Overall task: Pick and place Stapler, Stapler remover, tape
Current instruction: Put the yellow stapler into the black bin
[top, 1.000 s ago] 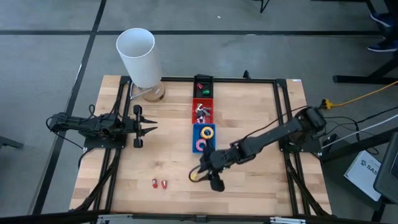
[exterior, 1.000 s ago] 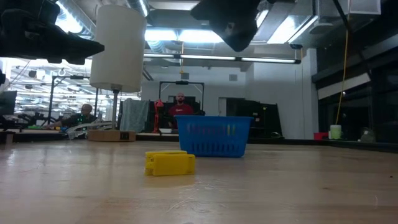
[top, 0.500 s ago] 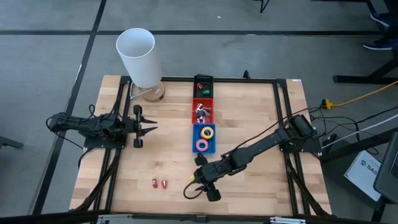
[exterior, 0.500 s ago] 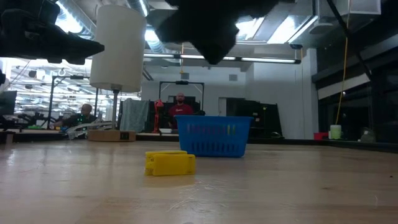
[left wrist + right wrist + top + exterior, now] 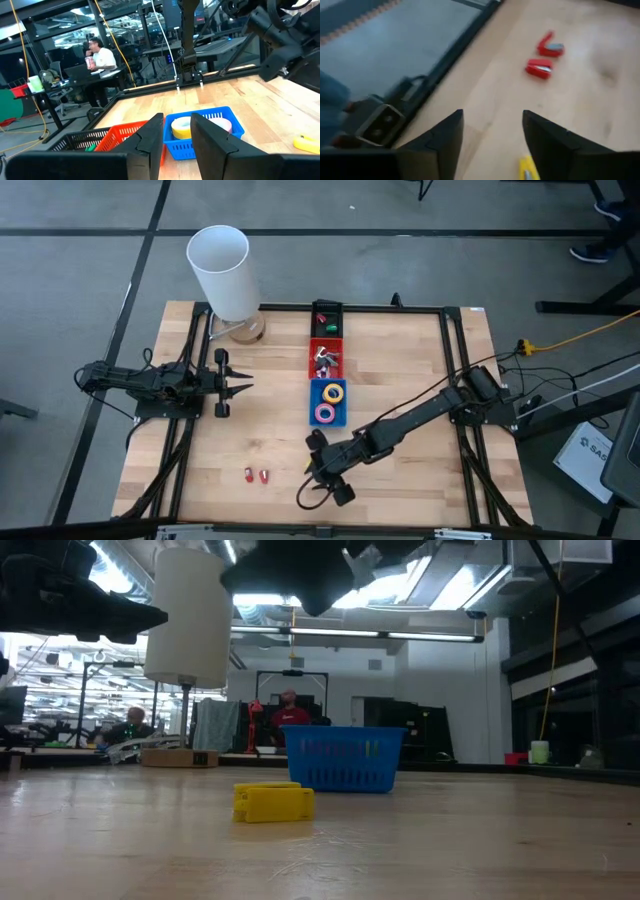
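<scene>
My right pincer (image 5: 325,480) hangs over the front of the pale wooden table (image 5: 400,370), its two dark fingers (image 5: 442,145) spread wide with nothing between them. The small yellow plastic stapler (image 5: 273,803) lies flat on the boards just in front of the blue mesh basket (image 5: 328,402). From my wrist only its yellow tip (image 5: 527,169) shows, between and just ahead of my fingers, so it sits almost straight beneath me, on the side toward the basket. In the low view its long axis runs across the picture, roughly level. How it lies against my finger line I cannot tell for certain, since most of it is hidden under my wrist in the overhead view.

Two small red staplers (image 5: 256,476) lie side by side farther from the basket, near but apart from me. The yellow tape ring (image 5: 333,392) and the pink tape ring (image 5: 325,413) already rest inside that basket. Behind it stand a red basket of silvery claw-shaped pieces (image 5: 326,359) and a black basket (image 5: 327,318).

My right arm is plainly nearer. My left pincer (image 5: 228,388), its fingers slightly parted and empty, waits well off to the basket's left.

I can read no label or writing on any of these.
</scene>
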Controlling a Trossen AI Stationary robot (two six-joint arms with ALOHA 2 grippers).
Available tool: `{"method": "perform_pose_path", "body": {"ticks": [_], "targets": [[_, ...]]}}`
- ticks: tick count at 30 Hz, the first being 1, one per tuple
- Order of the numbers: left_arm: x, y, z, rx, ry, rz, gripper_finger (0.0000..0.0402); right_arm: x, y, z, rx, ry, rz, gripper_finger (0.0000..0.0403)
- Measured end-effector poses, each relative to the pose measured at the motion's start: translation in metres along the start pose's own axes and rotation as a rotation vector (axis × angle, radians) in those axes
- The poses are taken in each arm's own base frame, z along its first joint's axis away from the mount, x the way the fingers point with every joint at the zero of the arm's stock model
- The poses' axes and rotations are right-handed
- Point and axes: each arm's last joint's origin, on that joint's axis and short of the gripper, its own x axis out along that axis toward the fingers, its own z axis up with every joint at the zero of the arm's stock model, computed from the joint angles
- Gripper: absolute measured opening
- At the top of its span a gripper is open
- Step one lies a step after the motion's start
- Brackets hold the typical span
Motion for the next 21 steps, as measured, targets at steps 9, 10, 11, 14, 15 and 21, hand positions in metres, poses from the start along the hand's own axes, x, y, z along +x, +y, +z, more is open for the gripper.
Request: {"method": "perform_pose_path", "body": {"ticks": [9,10,11,14,15,21], "targets": [[0.0,0.0,0.0,0.0,0.0,0.0,0.0091,0.017,-0.014,-0.02,-0.084,0.084,-0.134,0.0291],[0.0,0.0,0.0,0.0,0.0,0.0,0.0091,0.021,-0.015,-0.023,-0.088,0.093,-0.123,0.0291],[0.0,0.0,0.0,0.0,0.0,0.0,0.0091,0.024,-0.017,-0.026,-0.085,0.102,-0.112,0.0291],[0.0,0.0,0.0,0.0,0.0,0.0,0.009,0.036,-0.022,-0.037,-0.076,0.136,-0.106,0.0285],[0.0,0.0,0.0,0.0,0.0,0.0,0.009,0.039,-0.023,-0.041,-0.073,0.147,-0.105,0.0283],[0.0,0.0,0.0,0.0,0.0,0.0,0.0093,0.049,-0.029,-0.053,-0.064,0.189,-0.109,0.0266]]}}
